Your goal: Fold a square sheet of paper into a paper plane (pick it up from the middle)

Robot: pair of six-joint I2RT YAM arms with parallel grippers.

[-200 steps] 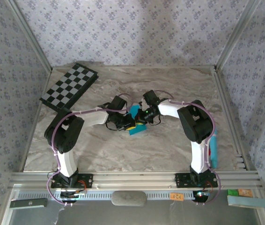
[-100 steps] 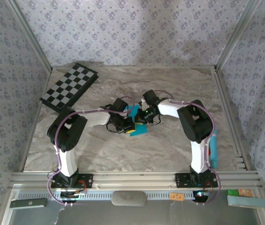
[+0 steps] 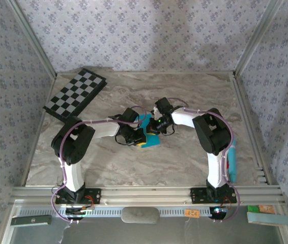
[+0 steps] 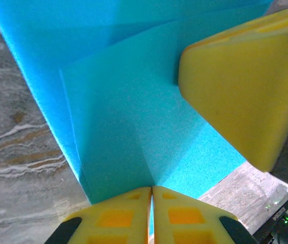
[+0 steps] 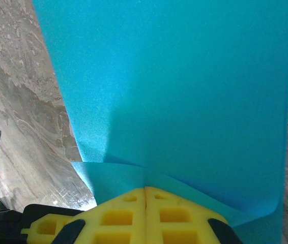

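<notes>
The left hand (image 4: 151,189) has its yellow fingers pressed together, resting on the thin bright turquoise-blue sheet of paper (image 4: 128,117). Shadows fan out from the fingertips. The right hand (image 5: 145,190) is clamped on a curled edge of the sheet. In the top view the partly folded paper sits between both hands, mid-way across the grey marbled desk (image 3: 184,157), with its long axis running far to near.
</notes>
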